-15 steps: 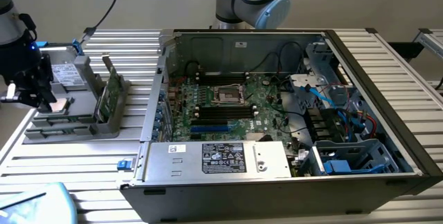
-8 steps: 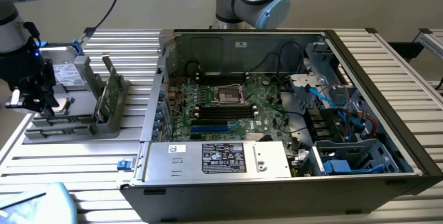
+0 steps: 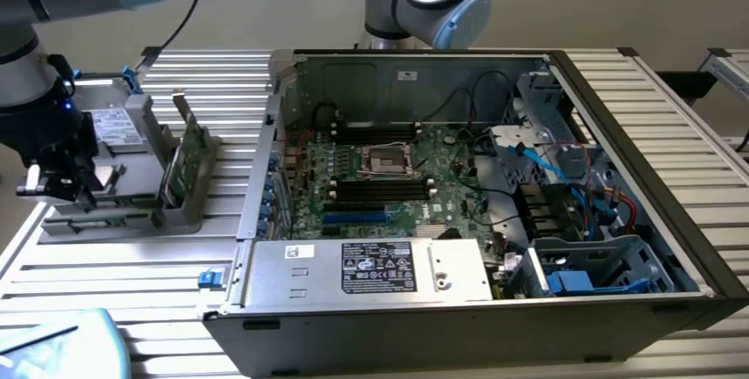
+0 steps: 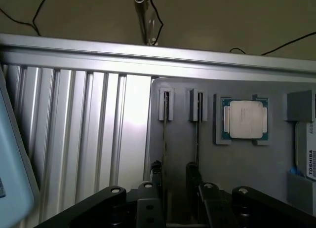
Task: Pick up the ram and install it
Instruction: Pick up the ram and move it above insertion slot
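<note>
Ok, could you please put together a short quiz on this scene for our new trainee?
1. True or false: the ram stands upright in the grey holder.
2. The gripper is: A) shut on the ram; B) open and holding nothing; C) shut with nothing in it.
3. In the wrist view, which silver-topped part lies in the holder near the ram sticks?

Key: 1 true. 2 B; it is near the grey holder. 3 a processor.
</note>
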Robot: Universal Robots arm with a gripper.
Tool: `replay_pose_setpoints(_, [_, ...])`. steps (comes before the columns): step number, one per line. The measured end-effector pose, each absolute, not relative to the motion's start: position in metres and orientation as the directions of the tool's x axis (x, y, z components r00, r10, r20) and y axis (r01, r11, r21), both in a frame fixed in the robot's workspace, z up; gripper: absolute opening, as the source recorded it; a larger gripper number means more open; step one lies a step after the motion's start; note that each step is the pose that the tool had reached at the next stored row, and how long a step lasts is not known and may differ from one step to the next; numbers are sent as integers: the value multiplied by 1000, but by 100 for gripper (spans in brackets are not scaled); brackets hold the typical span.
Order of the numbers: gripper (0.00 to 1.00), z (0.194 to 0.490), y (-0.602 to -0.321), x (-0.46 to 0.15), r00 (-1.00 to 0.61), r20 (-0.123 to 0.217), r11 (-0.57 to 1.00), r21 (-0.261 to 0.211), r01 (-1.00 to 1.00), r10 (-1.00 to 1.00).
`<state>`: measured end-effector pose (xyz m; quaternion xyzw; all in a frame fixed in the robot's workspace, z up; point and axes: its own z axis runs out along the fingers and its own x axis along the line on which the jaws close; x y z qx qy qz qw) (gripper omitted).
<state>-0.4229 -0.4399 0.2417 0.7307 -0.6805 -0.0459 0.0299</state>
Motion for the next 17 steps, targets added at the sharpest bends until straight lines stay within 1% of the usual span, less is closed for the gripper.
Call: replay_pose_setpoints(17, [34,211,-444,-416,78,-27,-81,109,-991,-997])
